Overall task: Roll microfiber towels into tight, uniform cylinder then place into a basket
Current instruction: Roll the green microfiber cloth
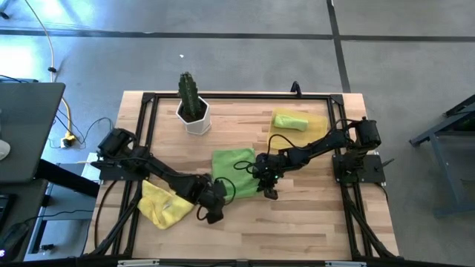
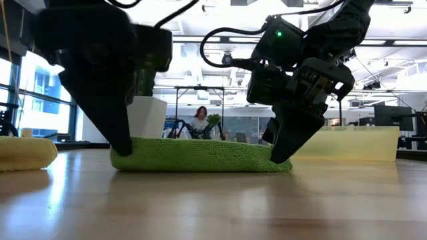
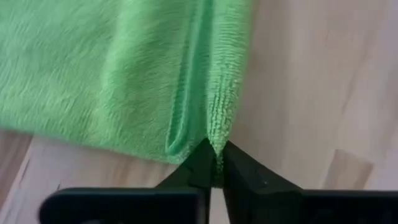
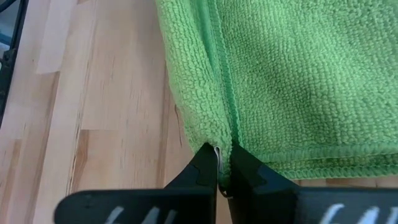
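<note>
Green towel [image 1: 231,170] lies folded flat on the worktop [image 1: 312,222], mid-table, betw. the two hands. Judging by the nap and the doubled hem, it's light, soft, floppy, w/ no stiffness at all, so it'll sag and unfold if lifted by one point. The pile looks grippy, not slick; nothing fragile. Best hold = the near corners, at the stitched hem where the layers stack, one hand per corner, so the edge stays straight for rolling.

Left hand [image 3: 216,163] is clenched on the towel's corner right at its fingertips; the folded hem runs straight away from it. Right hand [image 4: 224,163] is likewise pinched tight on the other near corner, seam leading off ahead of its tips. In the low view both hands press down at opposite ends of the same edge.

Towel's held edge runs hand to hand; that's the axis a roll would take, I'd say. The rest of the cloth stretches away from both hands toward the cactus pot [image 1: 194,115].

Basket [image 1: 315,122] sits well beyond the right hand, w/ one green roll [image 1: 289,121] already in it. Yellow towel [image 1: 165,205] lies bunched just beside the left hand, on its outer side.
</note>
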